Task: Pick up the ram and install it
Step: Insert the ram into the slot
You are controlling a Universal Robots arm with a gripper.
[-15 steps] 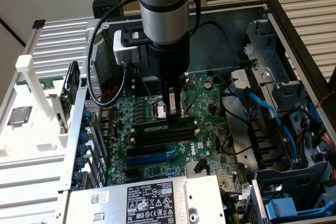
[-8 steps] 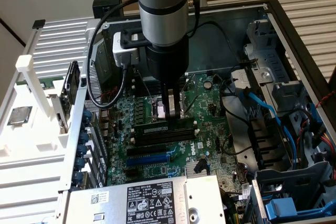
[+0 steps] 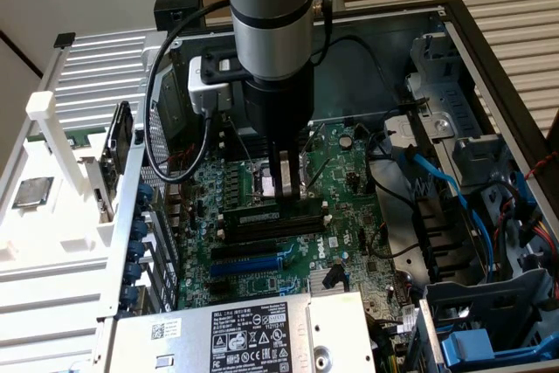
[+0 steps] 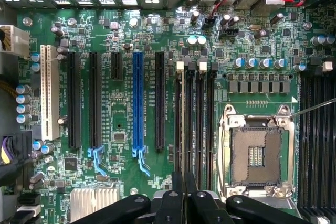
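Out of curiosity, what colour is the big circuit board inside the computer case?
The circuit board is green, best seen in the wrist view.

A green motherboard point(image 4: 122, 103) carries 1 blue expansion slot point(image 4: 138, 100), 1 white slot point(image 4: 50, 93) and an open processor socket point(image 4: 256, 156); a finned silver heatsink point(image 4: 94, 203) sits near the blue slot's end.

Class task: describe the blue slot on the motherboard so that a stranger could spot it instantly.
Inside the open computer case lies a green motherboard crossed by long parallel slots. Only the blue slot is coloured: black slots flank it, and a white slot ends the row.
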